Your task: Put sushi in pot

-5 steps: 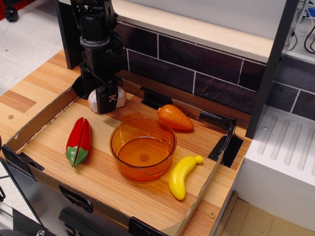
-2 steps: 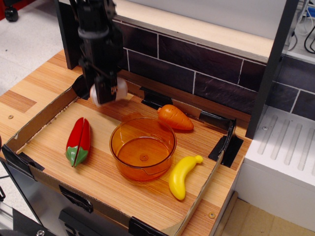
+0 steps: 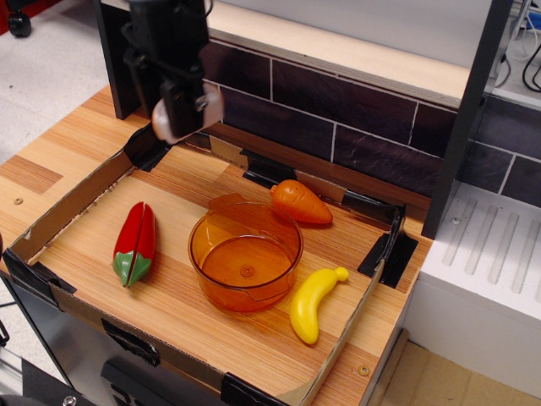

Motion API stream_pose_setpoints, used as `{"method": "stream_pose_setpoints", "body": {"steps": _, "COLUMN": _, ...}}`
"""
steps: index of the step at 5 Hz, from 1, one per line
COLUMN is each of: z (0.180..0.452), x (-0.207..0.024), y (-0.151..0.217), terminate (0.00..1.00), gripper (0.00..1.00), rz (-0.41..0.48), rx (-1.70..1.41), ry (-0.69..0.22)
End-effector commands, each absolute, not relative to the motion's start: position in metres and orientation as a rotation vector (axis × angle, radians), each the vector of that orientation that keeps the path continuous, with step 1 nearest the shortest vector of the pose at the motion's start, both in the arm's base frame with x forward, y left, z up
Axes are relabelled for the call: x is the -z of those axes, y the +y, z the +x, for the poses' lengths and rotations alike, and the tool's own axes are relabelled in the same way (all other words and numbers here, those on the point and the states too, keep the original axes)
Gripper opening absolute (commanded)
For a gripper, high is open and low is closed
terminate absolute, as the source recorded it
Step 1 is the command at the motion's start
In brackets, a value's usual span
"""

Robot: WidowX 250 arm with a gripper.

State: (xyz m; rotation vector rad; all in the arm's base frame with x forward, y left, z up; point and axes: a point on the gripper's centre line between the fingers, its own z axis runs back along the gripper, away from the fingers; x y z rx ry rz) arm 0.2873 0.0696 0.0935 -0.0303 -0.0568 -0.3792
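The white sushi (image 3: 210, 108) is held in my black gripper (image 3: 183, 114), which is shut on it and has it lifted well above the back left corner of the tray. Only the sushi's white edges show on either side of the fingers. The transparent orange pot (image 3: 245, 255) stands empty in the middle of the tray, below and to the right of the gripper.
A cardboard-walled wooden tray (image 3: 68, 216) holds a red and green chilli pepper (image 3: 134, 242) at left, an orange carrot (image 3: 301, 203) behind the pot and a yellow banana (image 3: 312, 303) at its right. A dark tiled wall (image 3: 338, 118) stands behind.
The gripper has risen from the tray floor at the back left, carrying the sushi up with it. The other toys have not moved.
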Motion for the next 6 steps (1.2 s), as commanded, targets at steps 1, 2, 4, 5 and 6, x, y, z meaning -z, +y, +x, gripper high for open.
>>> {"method": "stream_pose_setpoints", "body": {"steps": 1, "z": 0.255, "x": -0.097, "y": 0.015, "terminate": 0.0, "gripper": 0.0, "rz": -0.102, "rx": 0.564, "ry": 0.011}}
{"method": "stream_pose_setpoints", "body": {"steps": 2, "z": 0.24, "x": -0.084, "y": 0.004, "terminate": 0.0, "gripper": 0.0, "rz": -0.089, "rx": 0.609, "ry": 0.04}}
{"method": "stream_pose_setpoints", "body": {"steps": 4, "z": 0.237, "x": -0.062, "y": 0.005, "terminate": 0.0, "gripper": 0.0, "rz": -0.073, "rx": 0.611, "ry": 0.073}}
{"method": "stream_pose_setpoints", "body": {"steps": 5, "z": 0.237, "x": -0.052, "y": 0.002, "terminate": 0.0, "gripper": 0.0, "rz": -0.055, "rx": 0.61, "ry": 0.072}}
{"method": "stream_pose_setpoints", "body": {"steps": 6, "z": 0.238, "x": -0.042, "y": 0.005, "terminate": 0.0, "gripper": 0.0, "rz": -0.031, "rx": 0.609, "ry": 0.072}}
